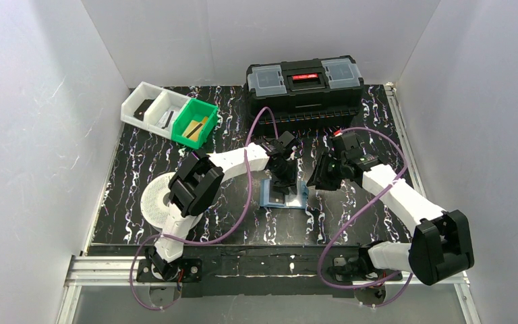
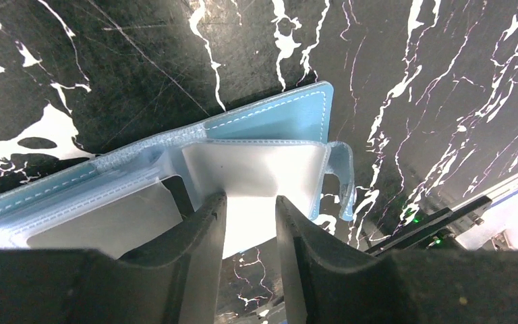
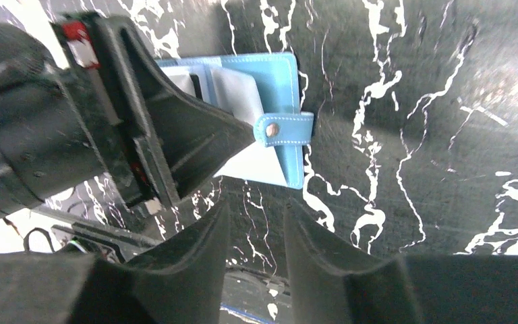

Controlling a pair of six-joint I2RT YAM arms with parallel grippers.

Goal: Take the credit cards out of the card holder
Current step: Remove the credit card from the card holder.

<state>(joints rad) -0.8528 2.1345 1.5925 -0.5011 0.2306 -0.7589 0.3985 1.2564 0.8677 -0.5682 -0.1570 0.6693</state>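
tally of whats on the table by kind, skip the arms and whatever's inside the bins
blue card holder: 1
black toolbox: 1
green bin: 1
white bins: 2, set side by side
white round disc: 1
total: 6

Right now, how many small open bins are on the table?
3, in a row at back left: a white bin, a second white bin, then a green bin at the right end. None seems hidden.
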